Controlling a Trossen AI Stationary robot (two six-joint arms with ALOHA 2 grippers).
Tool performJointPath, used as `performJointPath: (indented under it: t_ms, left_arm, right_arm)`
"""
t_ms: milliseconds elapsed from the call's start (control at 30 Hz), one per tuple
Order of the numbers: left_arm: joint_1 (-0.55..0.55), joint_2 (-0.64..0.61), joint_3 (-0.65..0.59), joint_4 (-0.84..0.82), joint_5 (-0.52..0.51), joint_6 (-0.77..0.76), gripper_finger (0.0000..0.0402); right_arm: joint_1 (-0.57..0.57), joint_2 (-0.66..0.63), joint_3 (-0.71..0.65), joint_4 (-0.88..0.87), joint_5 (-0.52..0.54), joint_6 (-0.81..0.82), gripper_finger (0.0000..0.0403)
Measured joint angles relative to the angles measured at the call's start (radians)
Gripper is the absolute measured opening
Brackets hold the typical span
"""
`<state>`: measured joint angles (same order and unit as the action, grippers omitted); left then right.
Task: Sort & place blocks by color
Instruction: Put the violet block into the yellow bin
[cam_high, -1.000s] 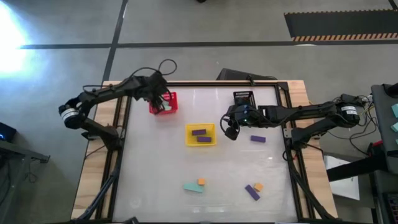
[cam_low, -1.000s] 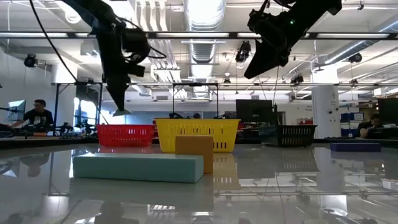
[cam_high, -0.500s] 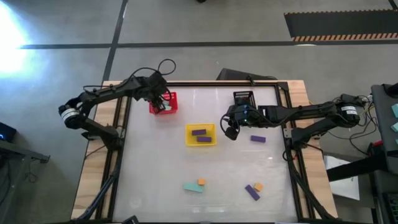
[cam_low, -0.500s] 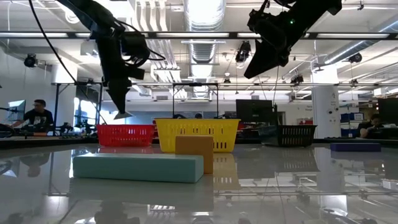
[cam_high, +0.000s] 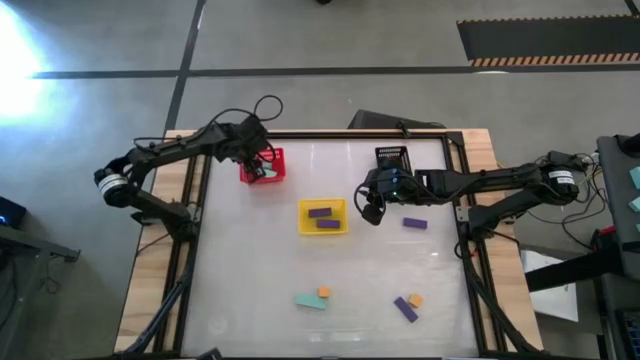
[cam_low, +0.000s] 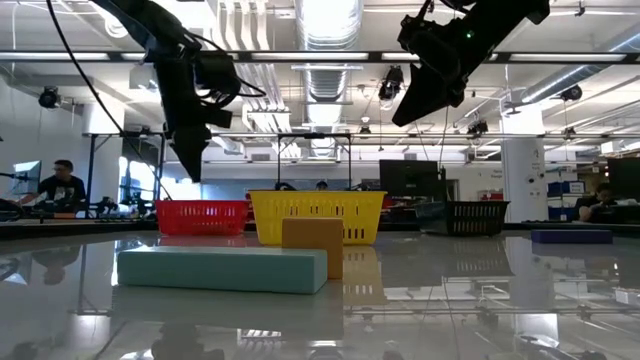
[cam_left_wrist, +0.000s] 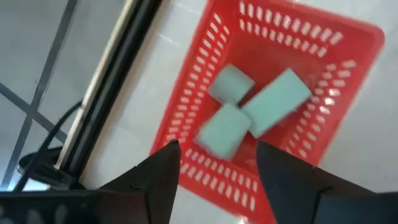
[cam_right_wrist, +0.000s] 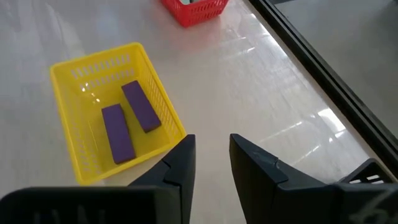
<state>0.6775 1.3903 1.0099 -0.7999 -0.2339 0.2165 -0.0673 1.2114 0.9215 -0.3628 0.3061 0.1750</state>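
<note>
Nearest the front edge of the table (cam_high: 250, 300) lie four loose blocks: a teal bar (cam_high: 309, 301) with a small orange block (cam_high: 324, 292) touching its far side, and off to the right a purple bar (cam_high: 405, 309) with another small orange block (cam_high: 416, 299) just beside it. In the low view the teal bar (cam_low: 222, 271) fills the foreground with the orange block (cam_low: 312, 245) standing behind it.

Farther back, mid-table, sits the yellow basket (cam_high: 323, 216) with two purple bars (cam_high: 320, 212) lying side by side in it. My right claw (cam_high: 372, 212) hangs in the air just to the right of that basket, its fingers a narrow gap apart with nothing between them; my right wrist camera looks past them at the yellow basket (cam_right_wrist: 74, 68) and its two purple bars (cam_right_wrist: 140, 106). A lone purple bar (cam_high: 415, 223) lies on the table to the right of that claw.

Farthest back, my left claw (cam_high: 262, 163) hovers over the red basket (cam_high: 264, 167) at the far left corner, fingers spread apart and gripping nothing. Below them, three teal blocks (cam_left_wrist: 274, 102) lie in the red basket (cam_left_wrist: 186, 87). A black basket (cam_high: 392, 158) stands at the far edge, right of centre.
</note>
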Motion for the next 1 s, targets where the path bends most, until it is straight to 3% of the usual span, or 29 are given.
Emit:
performJointPath:
  t_ms: [200,433,700,1000]
  left_arm:
    - [-0.074,-0.074,0.008,-0.046,0.031,-0.112,0.0196]
    - [-0.287,-0.228,-0.043,0.075,0.045,-0.27,0.0196]
    - [-0.51,-0.369,-0.222,0.417,0.041,-0.382,0.0196]
    - [-0.645,-0.411,-0.456,0.921,0.04,-0.456,0.0196]
  right_arm:
    - [0.0,0.0,0.0,0.0,0.0,0.015,0.0081]
    - [0.002,0.0,-0.01,0.0,-0.001,0.063,0.0075]
    - [0.022,0.0,-0.015,0.0,-0.002,0.086,0.0079]
    - [0.022,0.0,-0.02,0.001,0.0,0.092,0.0071]
